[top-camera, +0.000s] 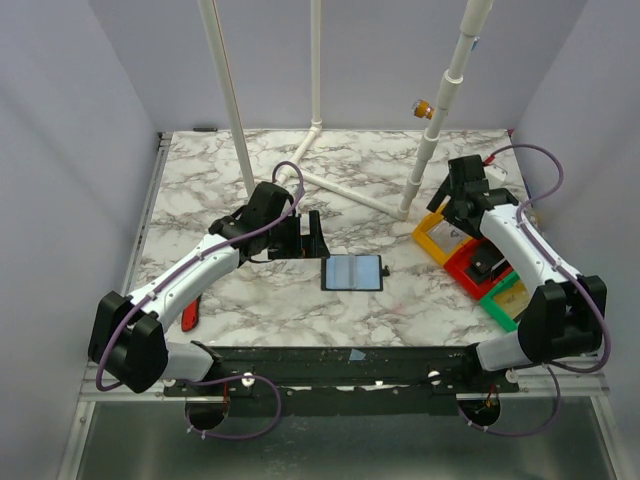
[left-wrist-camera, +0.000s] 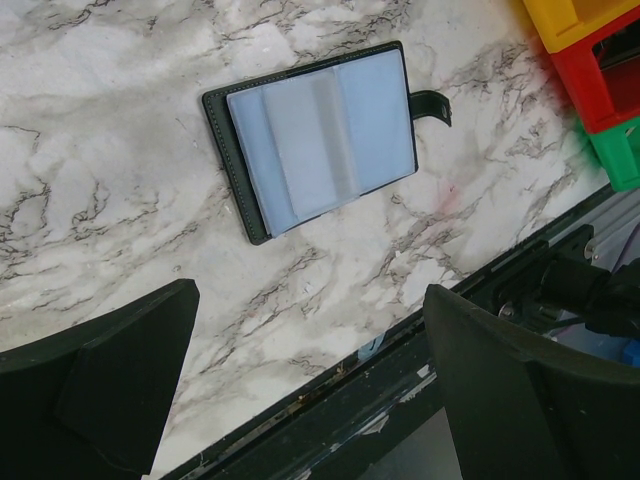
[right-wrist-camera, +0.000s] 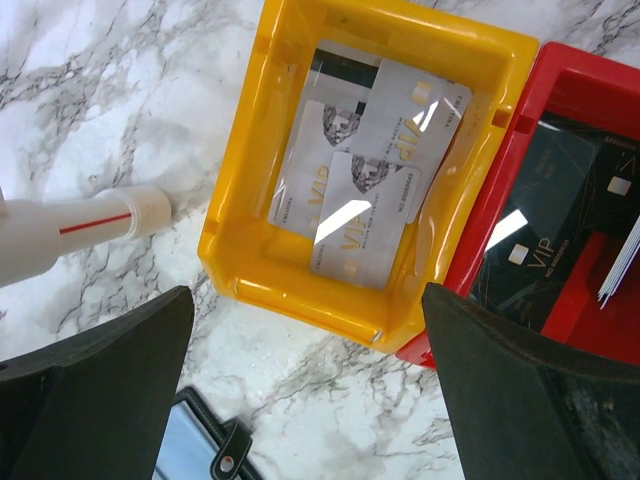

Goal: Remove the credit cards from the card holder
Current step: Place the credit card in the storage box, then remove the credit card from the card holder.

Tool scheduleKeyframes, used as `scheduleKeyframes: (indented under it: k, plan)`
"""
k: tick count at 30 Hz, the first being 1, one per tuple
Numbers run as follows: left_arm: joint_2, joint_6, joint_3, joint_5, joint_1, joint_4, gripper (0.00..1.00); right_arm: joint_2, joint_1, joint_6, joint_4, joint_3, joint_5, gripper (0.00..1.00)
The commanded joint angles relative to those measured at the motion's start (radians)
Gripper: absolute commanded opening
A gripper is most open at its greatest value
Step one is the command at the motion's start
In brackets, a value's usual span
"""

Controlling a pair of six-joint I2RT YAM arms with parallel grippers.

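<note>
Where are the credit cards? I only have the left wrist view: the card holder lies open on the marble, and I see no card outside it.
Observer: The right wrist view shows several pale VIP cards lying in the yellow bin.
Operator: Is the right gripper holding one?
Observer: No. The right gripper is open over that bin, with nothing between its fingers.
Operator: Anything in the red bin?
Observer: Yes, dark VIP cards lie in the red bin.

Open card holder (left-wrist-camera: 322, 140) flat on marble table (left-wrist-camera: 120, 150), end effector (left-wrist-camera: 310, 385) open above
</note>
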Motion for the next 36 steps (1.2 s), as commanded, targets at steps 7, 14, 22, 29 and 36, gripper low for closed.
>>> scheduleKeyframes:
  k: [7, 14, 22, 29, 36]
  plan:
    - [-0.005, -0.006, -0.02, 0.019, 0.006, 0.023, 0.98, -0.088, -0.002, -0.009, 0.003, -0.077, -0.118, 1.0]
    - [-0.003, -0.014, -0.034, 0.014, 0.007, 0.029, 0.98, -0.123, 0.017, 0.001, 0.013, -0.121, -0.151, 1.0]
    - [0.01, -0.026, -0.051, 0.02, 0.007, 0.041, 0.99, -0.152, 0.096, 0.039, 0.035, -0.171, -0.19, 1.0]
    - [0.028, -0.049, -0.066, 0.028, 0.006, 0.063, 0.98, -0.109, 0.292, 0.106, 0.065, -0.188, -0.169, 1.0]
    - [0.049, -0.076, -0.086, 0.035, 0.006, 0.089, 0.93, -0.038, 0.445, 0.147, 0.144, -0.167, -0.2, 1.0]
